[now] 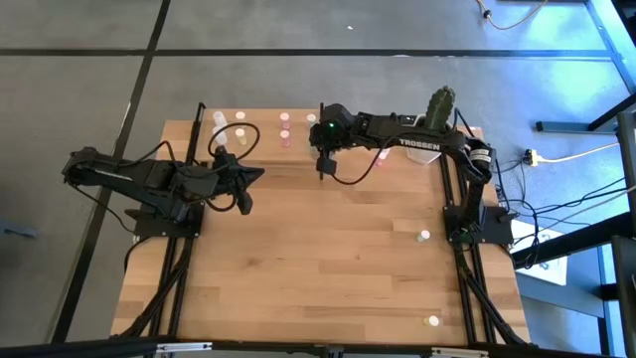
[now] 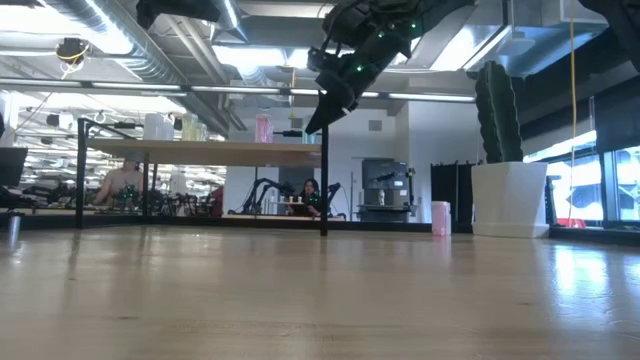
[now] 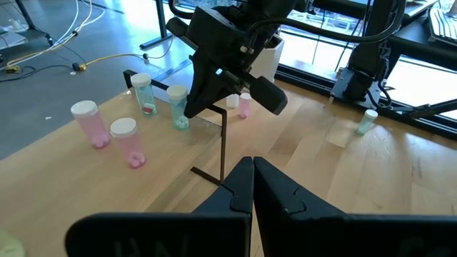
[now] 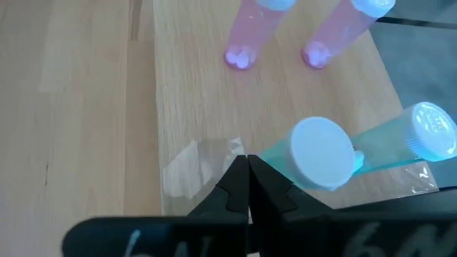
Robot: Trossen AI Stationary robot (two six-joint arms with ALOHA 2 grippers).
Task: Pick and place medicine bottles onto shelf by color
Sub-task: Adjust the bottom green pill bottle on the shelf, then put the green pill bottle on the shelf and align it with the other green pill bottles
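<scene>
Pink and green medicine bottles [image 4: 321, 153] stand on the shelf [image 4: 200, 107], upper centre of the high view. Right gripper [image 4: 247, 165] hovers there clenched, empty; left gripper [image 3: 253, 171] likewise. Next: fetch a loose bottle [image 1: 424, 237] at right.

Right arm reaches from its base at 3 o'clock across the far edge toward 12, wrist bent down, right gripper [image 1: 323, 171] pointing at the green bottles on the shelf, raised off the surface, fingers pressed together, nothing between them. Left arm is held high at 9 o'clock, stretched toward centre. Left gripper [image 1: 244, 204] sits just left of centre, fingers [image 3: 275, 187] closed tip to tip, empty. Grippers are apart, not touching.
</scene>
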